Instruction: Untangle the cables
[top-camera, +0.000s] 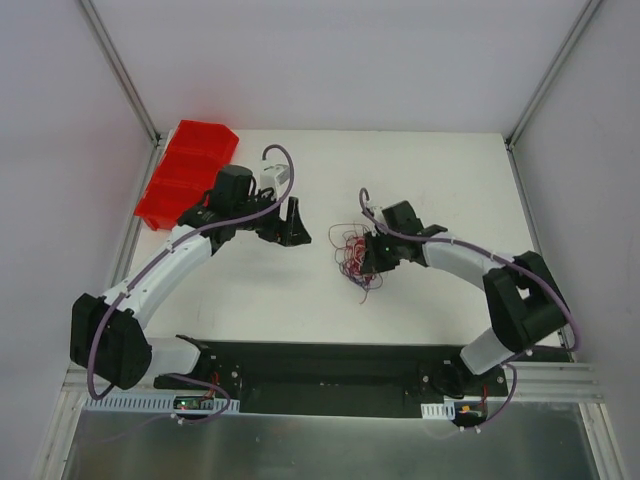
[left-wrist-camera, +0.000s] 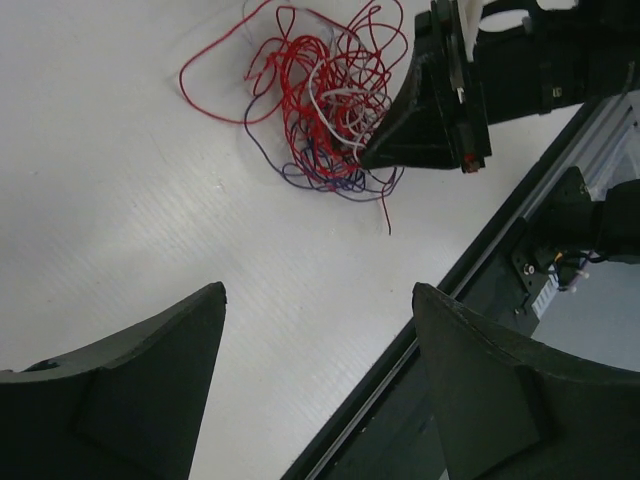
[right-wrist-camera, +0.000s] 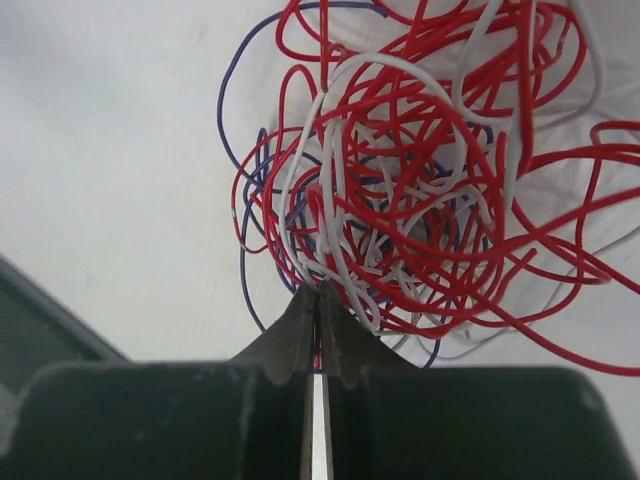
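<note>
The cables lay in one red, purple and white tangle on the counter, directly ahead of the right end effector, whose fingers were pressed together on a red strand at the tangle's near edge. The left end effector hung above bare counter with fingers wide apart, the tangle well beyond its tips.

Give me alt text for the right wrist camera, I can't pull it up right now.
The right gripper is shut at the near edge of a tangle of cables, red, white and purple, with a red strand seemingly pinched between its tips. The tangle lies on the white table.
</note>
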